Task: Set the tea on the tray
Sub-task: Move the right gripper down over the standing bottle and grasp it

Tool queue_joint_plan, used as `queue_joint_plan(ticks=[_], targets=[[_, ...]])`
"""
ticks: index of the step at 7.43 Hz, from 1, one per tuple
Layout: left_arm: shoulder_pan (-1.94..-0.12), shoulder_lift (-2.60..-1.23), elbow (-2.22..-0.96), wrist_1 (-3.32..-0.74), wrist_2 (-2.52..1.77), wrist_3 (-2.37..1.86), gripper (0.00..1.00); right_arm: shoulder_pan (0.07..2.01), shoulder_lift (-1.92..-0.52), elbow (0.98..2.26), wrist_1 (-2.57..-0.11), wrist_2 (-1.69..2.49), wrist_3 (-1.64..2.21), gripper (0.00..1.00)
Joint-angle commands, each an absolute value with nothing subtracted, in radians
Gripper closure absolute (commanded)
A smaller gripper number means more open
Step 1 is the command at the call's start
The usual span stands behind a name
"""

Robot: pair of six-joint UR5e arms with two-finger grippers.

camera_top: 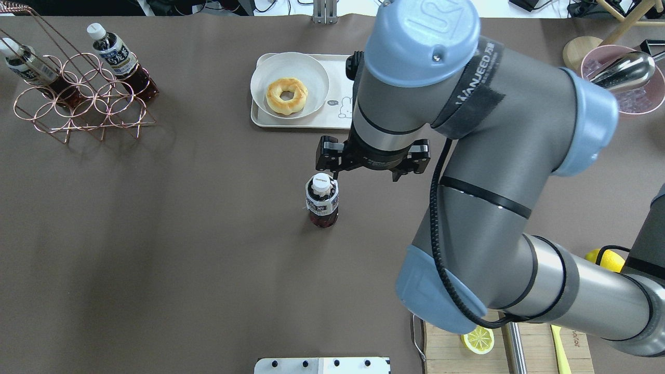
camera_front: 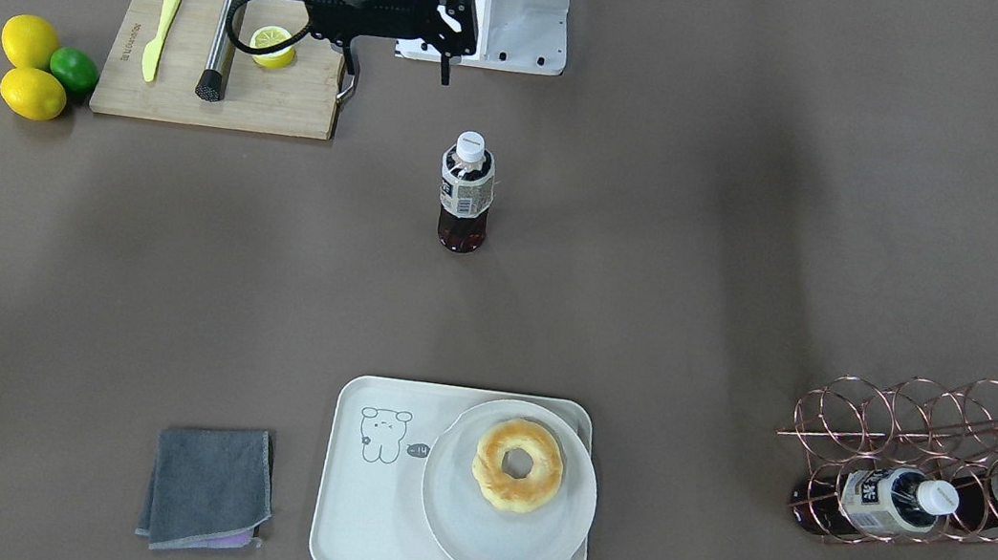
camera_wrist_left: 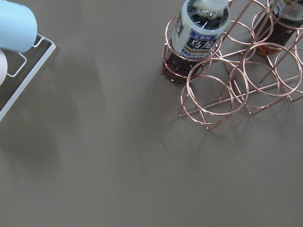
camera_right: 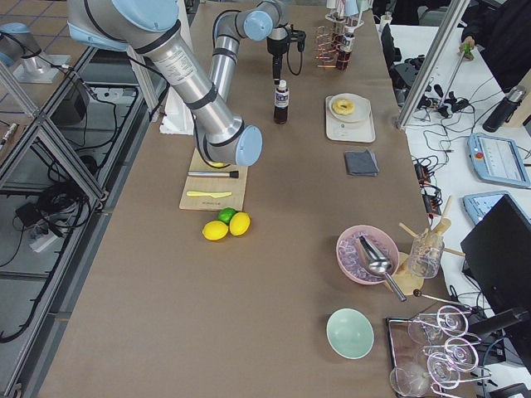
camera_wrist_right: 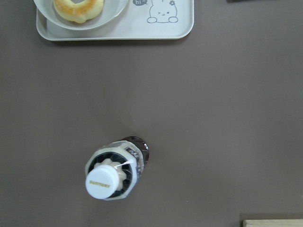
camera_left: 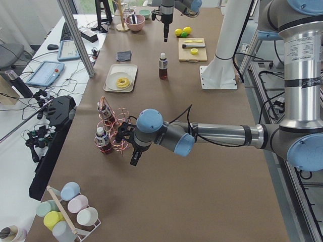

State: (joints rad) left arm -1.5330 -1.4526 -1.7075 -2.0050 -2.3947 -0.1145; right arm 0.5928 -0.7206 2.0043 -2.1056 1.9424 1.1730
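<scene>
The tray [camera_front: 362, 513] is holding a doughnut [camera_front: 518, 465] on a plate [camera_front: 503, 543], the tea [camera_front: 466, 191] standing well off its rim, right claw [camera_front: 397, 69] apparently gaping empty.

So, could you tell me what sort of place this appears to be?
Probably a robotics lab staged as a café counter: a robot arm over the table, a teach pendant alongside, and props like the doughnut and lemons.

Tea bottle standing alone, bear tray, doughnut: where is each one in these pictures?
tea bottle [camera_front: 466, 191]: front-facing view, on its printed label.
tray [camera_front: 362, 517]: front-facing view, on its bare floor below the bear drawing.
doughnut [camera_front: 488, 464]: front-facing view, on the ring's left side.
</scene>
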Motion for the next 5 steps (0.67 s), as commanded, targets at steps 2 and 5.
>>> queue_joint_plan(ticks=[2, 5], targets=[[-1.536, -1.443, -1.694, -2.005, -2.395, -0.114, 0.02, 0.519, -0.680, 1.889, -1.981, 1.881, 1.253, 0.00], [-1.536, -1.443, -1.684, -2.005, -2.395, -0.112, 0.02, 0.517, -0.666, 1.841, -1.936, 1.879, 1.253, 0.00]])
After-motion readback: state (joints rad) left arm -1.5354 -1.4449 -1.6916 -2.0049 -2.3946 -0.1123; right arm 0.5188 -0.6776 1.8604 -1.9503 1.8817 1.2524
